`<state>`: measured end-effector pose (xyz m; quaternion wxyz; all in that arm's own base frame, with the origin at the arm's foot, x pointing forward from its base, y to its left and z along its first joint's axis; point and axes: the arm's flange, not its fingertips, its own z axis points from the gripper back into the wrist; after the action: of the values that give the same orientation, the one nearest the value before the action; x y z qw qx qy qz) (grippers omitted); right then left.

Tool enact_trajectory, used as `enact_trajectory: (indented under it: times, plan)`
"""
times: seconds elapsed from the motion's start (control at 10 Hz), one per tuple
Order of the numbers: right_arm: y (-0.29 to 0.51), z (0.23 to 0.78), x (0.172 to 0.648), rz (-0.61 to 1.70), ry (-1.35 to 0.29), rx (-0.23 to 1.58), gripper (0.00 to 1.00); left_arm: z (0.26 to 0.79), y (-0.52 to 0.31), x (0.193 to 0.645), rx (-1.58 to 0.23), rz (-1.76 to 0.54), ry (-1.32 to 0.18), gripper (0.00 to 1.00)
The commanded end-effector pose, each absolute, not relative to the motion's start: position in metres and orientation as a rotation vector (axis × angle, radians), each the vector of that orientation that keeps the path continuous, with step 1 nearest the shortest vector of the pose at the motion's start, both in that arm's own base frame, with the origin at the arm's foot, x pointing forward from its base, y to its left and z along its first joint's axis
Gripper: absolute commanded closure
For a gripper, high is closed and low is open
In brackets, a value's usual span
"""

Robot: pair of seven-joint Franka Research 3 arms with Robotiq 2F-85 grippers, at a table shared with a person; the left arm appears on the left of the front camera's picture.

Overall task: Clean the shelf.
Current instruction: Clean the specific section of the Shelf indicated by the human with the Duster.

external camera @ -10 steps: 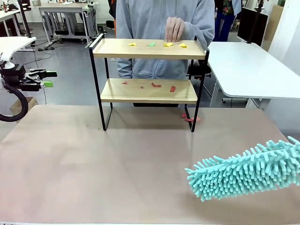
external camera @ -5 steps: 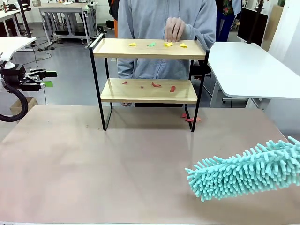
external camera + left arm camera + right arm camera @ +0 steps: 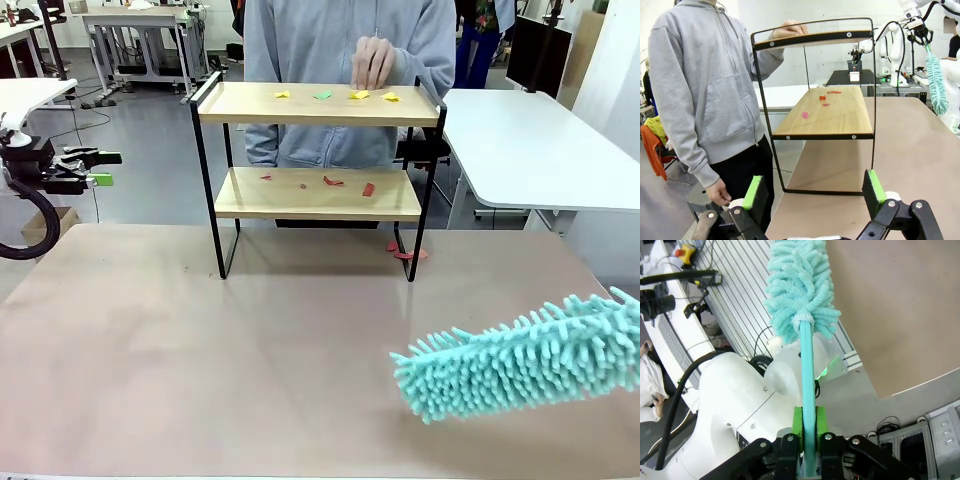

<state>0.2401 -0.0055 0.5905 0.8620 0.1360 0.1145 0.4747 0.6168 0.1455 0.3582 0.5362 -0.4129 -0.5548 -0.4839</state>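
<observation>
**A:** Status. Where is the shelf?

**B:** On the far middle of the desk, in front of the person. The person's hand is at the back edge of the top board. Right hand is clenched on the handle of the duster. The fluffy head hangs over the near right of the desk, well apart from the shelf. Left hand is released, pads wide, nothing between them, off the desk's left side.

**A:** Step in hand?

**B:** My reading: bring the duster up to the top board. Advice:
- Lift the head above the side rail before crossing in.
- Lay the head flat on the board and sweep in one direction.
- Keep clear of the person's fingers.
- The frame looks light, so press gently or it may slide.

**A:** Counts?

**B:**
- Top board: three yellow scraps and one green scrap.
- Lower board: four red scraps, one of them tiny.
- More red bits on the desk by the right rear leg. At least two, too bunched to count surely.
- One duster, one shelf with two boards.
</observation>
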Motion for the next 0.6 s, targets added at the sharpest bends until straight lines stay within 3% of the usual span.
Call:
enact_trajectory:
  times: [0.0, 0.5]
  plan:
    - [0.019, 0.620, 0.252, 0.973, 0.133, 0.356, 0.87, 0.361, 0.145, 0.616, -0.982, -1.157, -1.321, 0.00]
    - [0.124, 0.716, 0.251, 0.825, -0.081, 0.411, 0.87, 0.361, 0.145, 0.616, -0.982, -1.157, -1.321, 0.00]
